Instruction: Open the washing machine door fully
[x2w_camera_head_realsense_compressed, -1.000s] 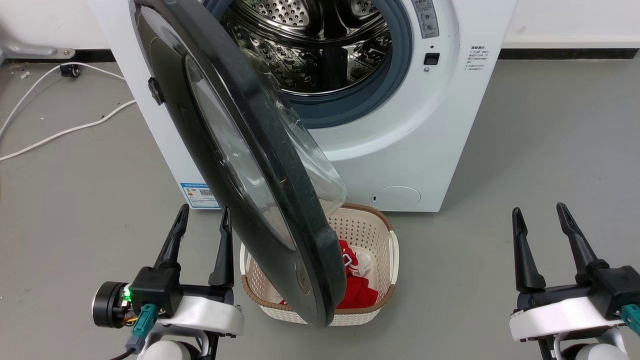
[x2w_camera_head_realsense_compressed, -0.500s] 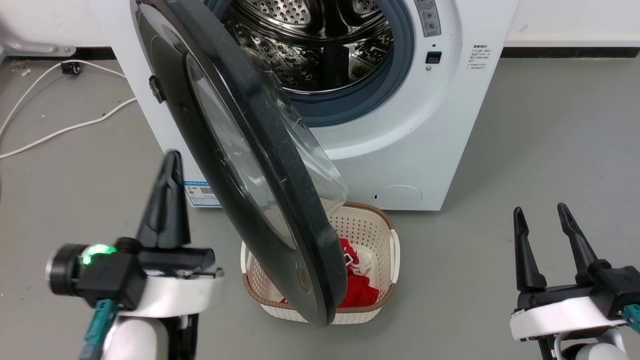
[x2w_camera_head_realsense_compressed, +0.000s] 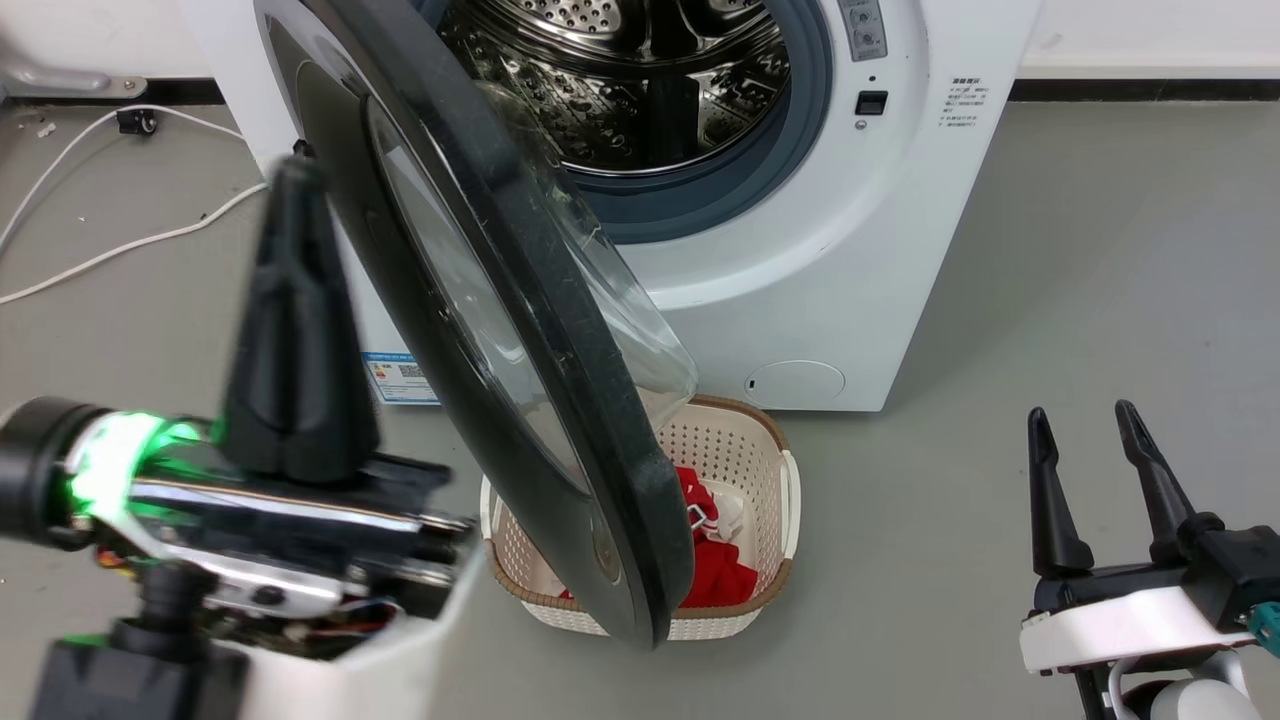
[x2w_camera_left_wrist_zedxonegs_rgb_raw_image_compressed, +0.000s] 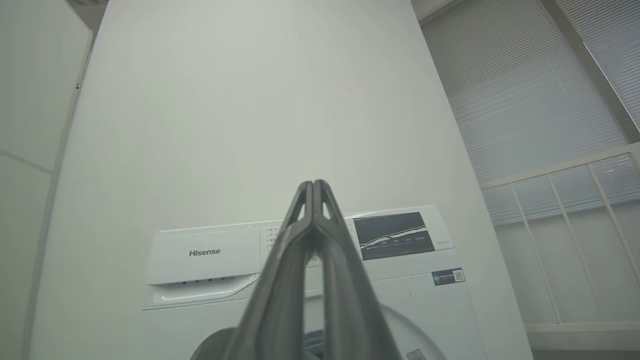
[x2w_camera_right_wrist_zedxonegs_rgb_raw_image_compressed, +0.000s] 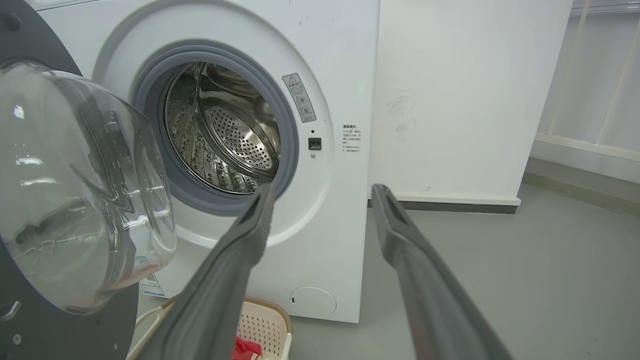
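Standing half open, the glossy black door (x2w_camera_head_realsense_compressed: 560, 330) shows its clear glass bowl; my left gripper (x2w_camera_left_wrist_zedxonegs_rgb_raw_image_compressed: 312, 187) is clenched empty, my right gripper (x2w_camera_head_realsense_compressed: 1080, 412) spread.

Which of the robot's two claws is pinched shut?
The left gripper: its two dark fingers press together right up to the tips. The right gripper has its fingers spread, with a clear gap between them.

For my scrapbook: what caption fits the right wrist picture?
Open right gripper faces the washing machine, door swung partway out, basket below.
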